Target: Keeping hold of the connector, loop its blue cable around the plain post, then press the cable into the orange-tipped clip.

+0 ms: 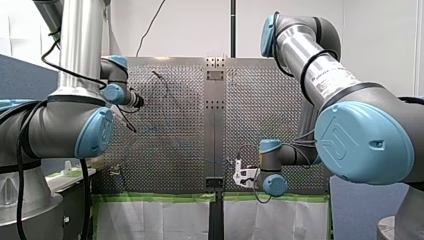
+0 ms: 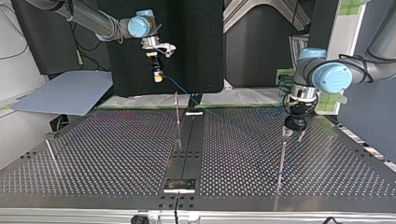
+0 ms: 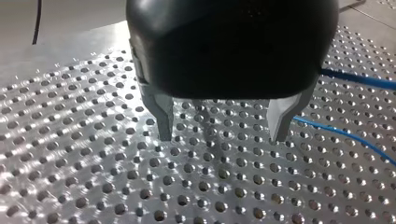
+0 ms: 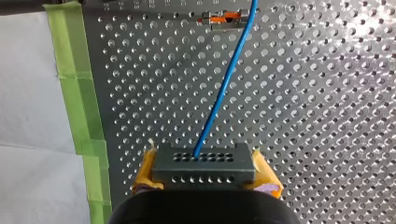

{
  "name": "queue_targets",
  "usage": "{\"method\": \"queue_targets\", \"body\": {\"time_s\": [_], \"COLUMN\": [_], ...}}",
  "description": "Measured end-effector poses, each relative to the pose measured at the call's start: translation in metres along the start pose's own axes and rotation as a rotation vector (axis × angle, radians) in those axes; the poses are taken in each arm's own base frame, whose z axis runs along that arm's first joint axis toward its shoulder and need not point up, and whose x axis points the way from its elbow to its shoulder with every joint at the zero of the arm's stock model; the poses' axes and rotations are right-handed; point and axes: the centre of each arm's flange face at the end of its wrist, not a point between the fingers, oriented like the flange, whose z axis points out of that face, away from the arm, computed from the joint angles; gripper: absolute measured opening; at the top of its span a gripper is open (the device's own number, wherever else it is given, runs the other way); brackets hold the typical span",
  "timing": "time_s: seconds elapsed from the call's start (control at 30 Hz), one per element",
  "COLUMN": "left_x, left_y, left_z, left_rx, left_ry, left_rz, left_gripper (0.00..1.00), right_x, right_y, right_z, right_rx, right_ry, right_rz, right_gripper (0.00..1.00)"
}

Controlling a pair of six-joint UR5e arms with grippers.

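My right claw (image 4: 203,176) is clamped on the dark grey connector (image 4: 203,161), its yellow pads (image 4: 144,173) pressing on the two short ends of the block. The top view shows this claw holding the connector in the air, above and just past the taped edge of the worktop (image 4: 327,116), a little to that view's left of the centre seam. The blue cable (image 4: 224,84) leaves the holed face of the connector and runs straight out over the perforated plate. In the right wrist view it crosses the end of the orange-tipped clip (image 4: 223,18), which stands well ahead of the claw; I cannot tell whether the cable sits in the clip or only passes it. A strip of green tape (image 4: 70,93) lines the worktop's edge beside the claw. In the top view the cable slopes down from the connector towards the middle of the taped edge, close to a thin post (image 2: 177,116) that stands by the seam. My left claw (image 3: 222,133) is black, with its metal fingers (image 3: 163,116) spread wide and nothing between them. It hangs low over the plate, and one run of the blue cable lies on the plate beside it, another is up in the air close by the claw. In the top view it hangs just above the tip of a second thin post (image 2: 281,158), on the half of the worktop at that view's right.
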Motion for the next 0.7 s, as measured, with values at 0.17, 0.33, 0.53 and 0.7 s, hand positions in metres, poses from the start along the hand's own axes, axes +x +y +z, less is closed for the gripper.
{"method": "queue_targets", "body": {"time_s": [0.17,0.33,0.53,0.7], "left_x": [-0.001,0.004,0.006,0.008], "left_y": [-0.003,-0.002,0.002,0.007], "left_z": [-0.006,-0.012,-0.017,-0.017], "left_rx": [-0.032,-0.075,-0.135,-0.153], "left_ry": [0.004,0.024,0.030,0.036], "left_rz": [0.038,0.077,0.126,0.166], "left_gripper": [1.00,1.00,1.00,1.00], "right_x": [0.000,0.000,0.000,0.000], "right_y": [0.000,-0.001,-0.002,-0.003], "right_z": [0.000,0.000,0.000,0.000], "right_rx": [0.001,0.002,0.011,0.015], "right_ry": [0.000,0.000,0.000,-0.001], "right_rz": [0.000,0.000,0.000,0.001], "right_gripper": [0.00,0.00,0.00,0.00]}}
